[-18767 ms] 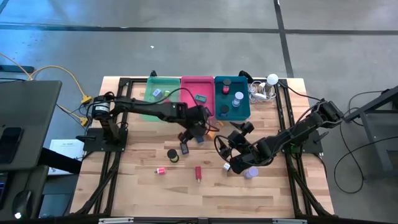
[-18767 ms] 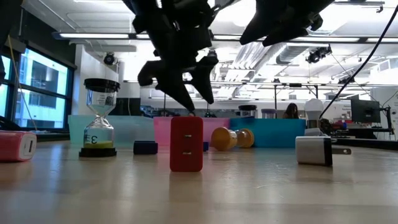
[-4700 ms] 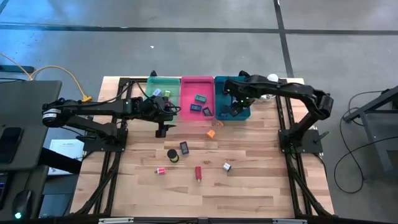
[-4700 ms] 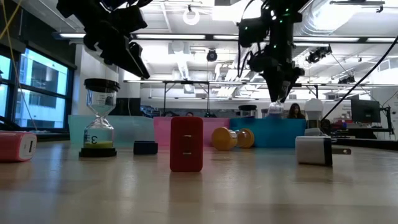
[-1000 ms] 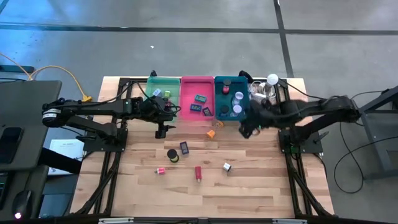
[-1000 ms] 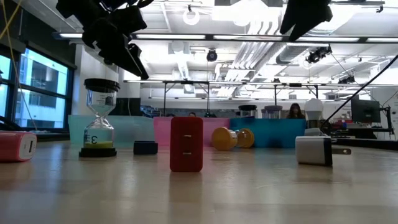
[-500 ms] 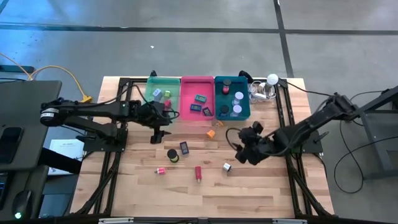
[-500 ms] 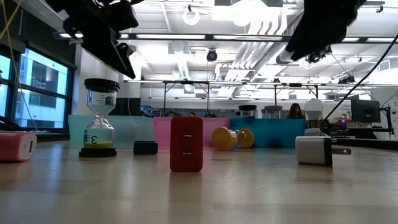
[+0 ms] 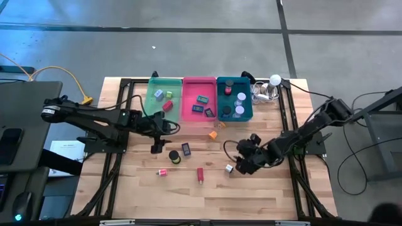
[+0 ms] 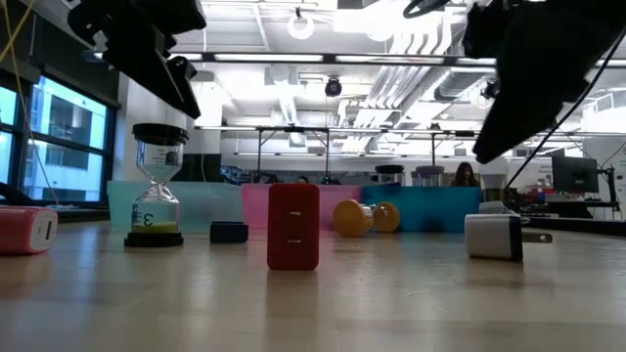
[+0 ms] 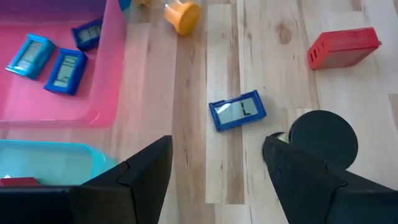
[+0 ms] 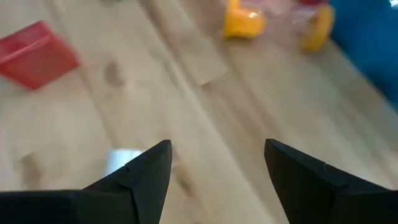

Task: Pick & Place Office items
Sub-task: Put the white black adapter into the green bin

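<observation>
We have lots of little things in the three trays (image 9: pixel 200 117) already, but the red block (image 9: pixel 200 174), blue clip (image 9: pixel 186 149) and white plug (image 9: pixel 230 168) wait on the table while our left gripper (image 9: pixel 156 148) and right gripper (image 9: pixel 240 164) hang open and empty.

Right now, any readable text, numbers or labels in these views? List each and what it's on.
"3": on the hourglass, on the lower bulb, low view.
"L": on the blue clip lying on the table, left wrist view.
Blue clips in the pink tray: pale label panels, too small to read.
Red block: two slot marks, no text.
Nothing else is legible.
</observation>
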Robot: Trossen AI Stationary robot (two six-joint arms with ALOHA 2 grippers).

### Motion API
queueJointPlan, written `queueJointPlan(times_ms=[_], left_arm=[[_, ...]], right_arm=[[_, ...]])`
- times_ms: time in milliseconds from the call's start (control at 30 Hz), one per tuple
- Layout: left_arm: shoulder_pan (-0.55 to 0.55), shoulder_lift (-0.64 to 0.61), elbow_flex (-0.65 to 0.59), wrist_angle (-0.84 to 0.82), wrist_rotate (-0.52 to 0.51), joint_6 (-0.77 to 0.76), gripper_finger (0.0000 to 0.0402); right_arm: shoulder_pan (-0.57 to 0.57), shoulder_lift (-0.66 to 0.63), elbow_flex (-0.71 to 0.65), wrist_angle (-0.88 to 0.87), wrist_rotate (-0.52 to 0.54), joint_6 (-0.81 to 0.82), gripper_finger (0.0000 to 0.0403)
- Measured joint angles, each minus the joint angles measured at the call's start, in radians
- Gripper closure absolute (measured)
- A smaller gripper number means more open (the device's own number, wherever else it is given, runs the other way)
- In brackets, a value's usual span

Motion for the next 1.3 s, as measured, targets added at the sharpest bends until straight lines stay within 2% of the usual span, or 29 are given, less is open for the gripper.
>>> queueJointPlan(times_ms=[300, 500, 800, 1133, 1300], left_arm=[[-0.006, 0.0, 0.0, 0.027, -0.01, -0.003, 0.0155], [-0.006, 0.0, 0.0, 0.041, -0.01, -0.003, 0.0155], [-0.006, 0.0, 0.0, 0.043, -0.01, -0.002, 0.0155], [-0.006, 0.0, 0.0, 0.042, -0.001, 0.005, 0.0155], [-0.006, 0.0, 0.0, 0.042, 0.0, 0.006, 0.0155]], right_arm=[[0.096, 0.11, 0.0, 0.155, 0.007, -0.002, 0.0157], [0.119, 0.194, 0.0, 0.225, -0.002, -0.004, 0.0157], [0.107, 0.198, 0.0, 0.298, -0.035, -0.005, 0.0157], [0.107, 0.199, 0.0, 0.298, -0.048, -0.023, 0.0157], [0.107, 0.246, 0.0, 0.31, -0.064, -0.02, 0.0157]])
